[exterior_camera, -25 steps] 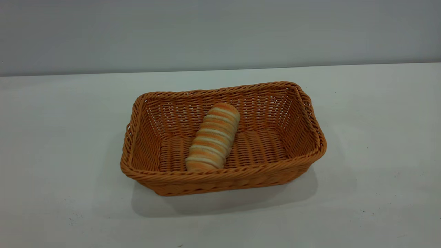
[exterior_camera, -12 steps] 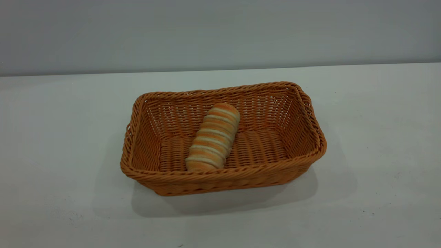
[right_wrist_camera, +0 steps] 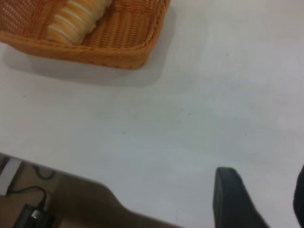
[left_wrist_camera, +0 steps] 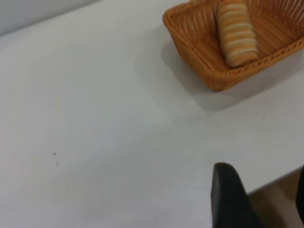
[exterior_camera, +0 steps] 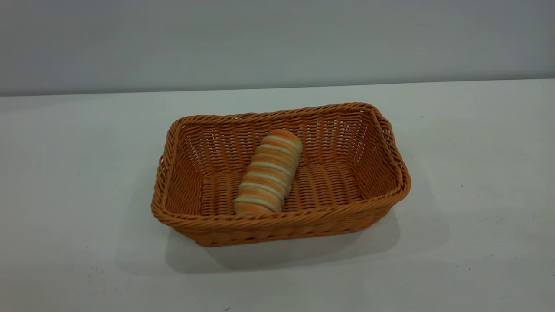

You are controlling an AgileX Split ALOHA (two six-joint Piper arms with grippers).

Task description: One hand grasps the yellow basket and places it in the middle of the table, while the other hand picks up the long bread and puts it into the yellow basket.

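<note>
You see the yellow basket (exterior_camera: 281,173) mid-table (exterior_camera: 477,173); the long bread (exterior_camera: 269,172) lies inside on its ribbed bottom, one end near the front rim | left gripper (left_wrist_camera: 259,199) and right gripper (right_wrist_camera: 259,199) both off near the table edge, fingers spread, holding nothing | no readable writing

A plain grey wall (exterior_camera: 277,41) rises behind the far edge of the table (exterior_camera: 65,173), running the full width of the exterior view. Off the table's near edge, the right wrist view shows a brown floor (right_wrist_camera: 71,204) below. On that floor, close under the table's edge, a black cable (right_wrist_camera: 26,192) loops toward a small dark device (right_wrist_camera: 35,216), with a pale flat object (right_wrist_camera: 8,173) just beside them.
</note>
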